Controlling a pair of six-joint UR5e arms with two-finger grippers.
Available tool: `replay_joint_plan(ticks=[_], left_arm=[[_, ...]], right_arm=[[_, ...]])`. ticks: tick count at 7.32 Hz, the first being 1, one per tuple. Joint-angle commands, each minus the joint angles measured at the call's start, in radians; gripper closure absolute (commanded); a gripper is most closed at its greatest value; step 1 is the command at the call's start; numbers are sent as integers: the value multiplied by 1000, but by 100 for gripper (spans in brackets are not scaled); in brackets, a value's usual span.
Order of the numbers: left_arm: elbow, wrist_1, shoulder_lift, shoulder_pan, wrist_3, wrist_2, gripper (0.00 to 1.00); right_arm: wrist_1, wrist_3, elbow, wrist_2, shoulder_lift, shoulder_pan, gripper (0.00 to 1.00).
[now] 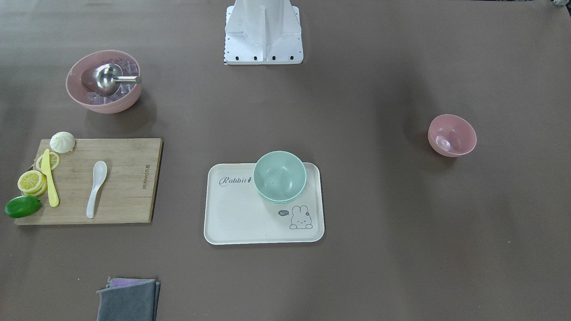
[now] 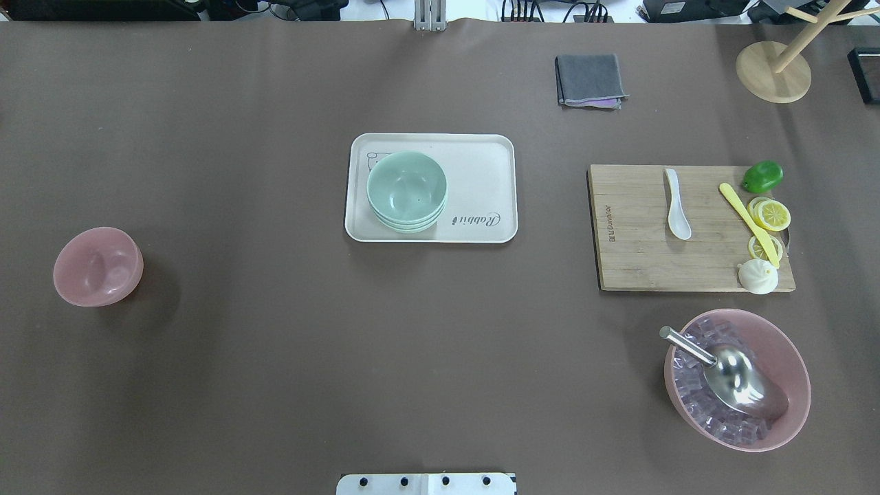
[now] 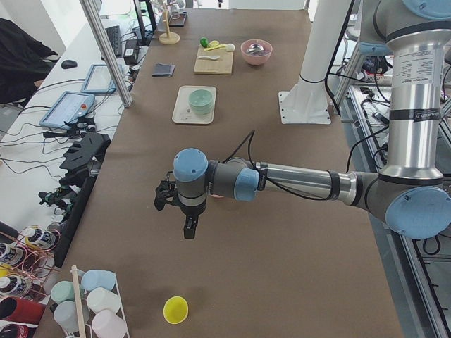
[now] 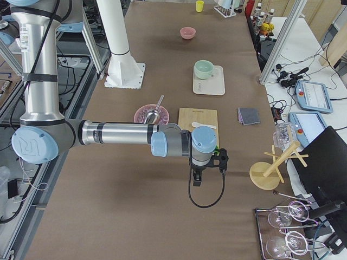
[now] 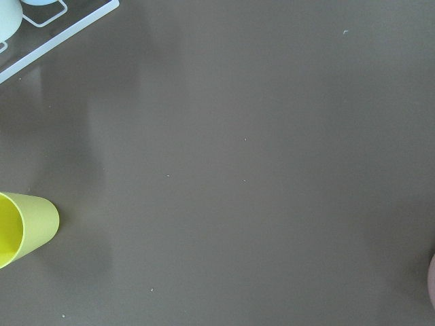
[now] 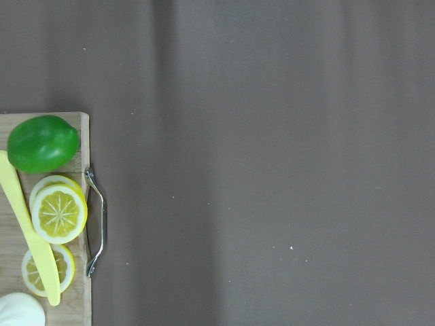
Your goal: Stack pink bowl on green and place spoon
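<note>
The small pink bowl [image 1: 452, 135] stands empty on the bare table at my left side, and shows in the overhead view [image 2: 98, 266]. A stack of green bowls [image 1: 279, 176] sits on a cream rabbit tray [image 1: 241, 218] at mid table. The white spoon [image 1: 96, 187] lies on a wooden cutting board [image 1: 129, 178] at my right side. My left gripper [image 3: 189, 231] hangs over the table's left end, beyond the pink bowl. My right gripper [image 4: 196, 180] hangs beyond the cutting board at the right end. Both show only in the side views, so I cannot tell whether they are open or shut.
A large pink bowl [image 2: 737, 378] holds ice cubes and a metal scoop. A lime [image 2: 762, 176], lemon slices, a yellow knife and a bun lie on the board. A grey cloth [image 2: 590, 80] and wooden stand [image 2: 773, 72] lie at the far right. A yellow cup [image 3: 175, 309] stands at the left end.
</note>
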Motion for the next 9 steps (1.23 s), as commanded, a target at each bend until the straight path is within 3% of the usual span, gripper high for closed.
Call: replay_joint_plan(ticks=[1,9], left_arm=[[0,0,0,1,0,2,1],[16,-5,8,4,-9,-9,2]], right_arm=[[0,-2,-1,-1,0,0,0],[0,-2,-6,-8,5,0,0]])
